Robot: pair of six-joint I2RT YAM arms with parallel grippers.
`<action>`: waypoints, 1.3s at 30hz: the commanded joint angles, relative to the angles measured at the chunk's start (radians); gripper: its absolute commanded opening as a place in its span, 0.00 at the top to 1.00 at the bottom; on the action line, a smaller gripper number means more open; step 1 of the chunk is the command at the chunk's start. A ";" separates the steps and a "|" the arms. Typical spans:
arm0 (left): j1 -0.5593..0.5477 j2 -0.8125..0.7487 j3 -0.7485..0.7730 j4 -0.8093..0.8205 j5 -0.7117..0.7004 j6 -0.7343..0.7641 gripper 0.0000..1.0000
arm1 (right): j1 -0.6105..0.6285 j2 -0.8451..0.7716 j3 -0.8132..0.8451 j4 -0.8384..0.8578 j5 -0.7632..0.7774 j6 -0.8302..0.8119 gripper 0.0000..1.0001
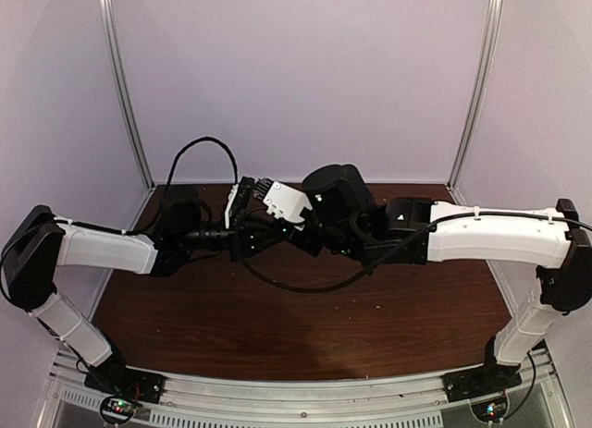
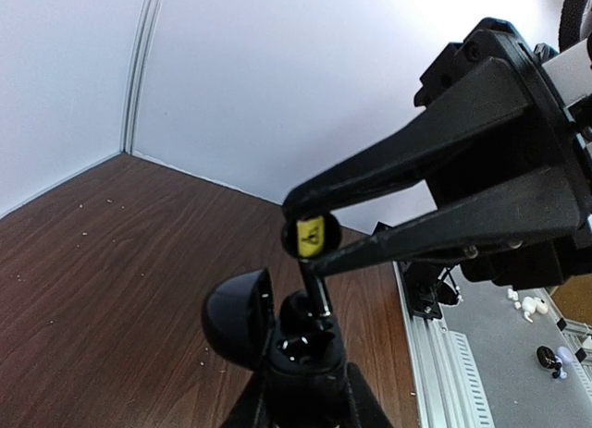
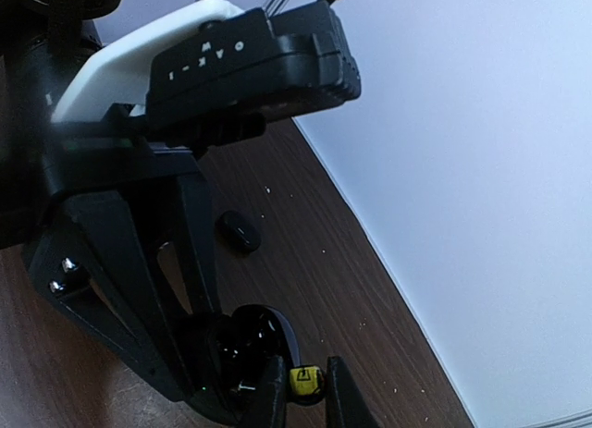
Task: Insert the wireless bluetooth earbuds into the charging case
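Note:
My left gripper is shut on the charging case, a small black case held upright with its lid swung open to the left. My right gripper is shut on one black earbud with a yellow label. In the left wrist view this earbud hangs between the right fingers, its stem reaching down to the case's open top. A second black earbud lies on the table beyond. In the top view both grippers meet mid-table; the case is hidden there.
The brown wooden table carries scattered pale specks. An aluminium rail runs along its edge, with small white bits beyond it. Pale walls close in the back and sides. A black cable loops behind the left arm.

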 commanded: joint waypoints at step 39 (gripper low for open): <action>-0.009 -0.019 0.015 0.031 -0.001 0.032 1.00 | 0.063 0.011 -0.076 0.034 -0.008 -0.087 0.89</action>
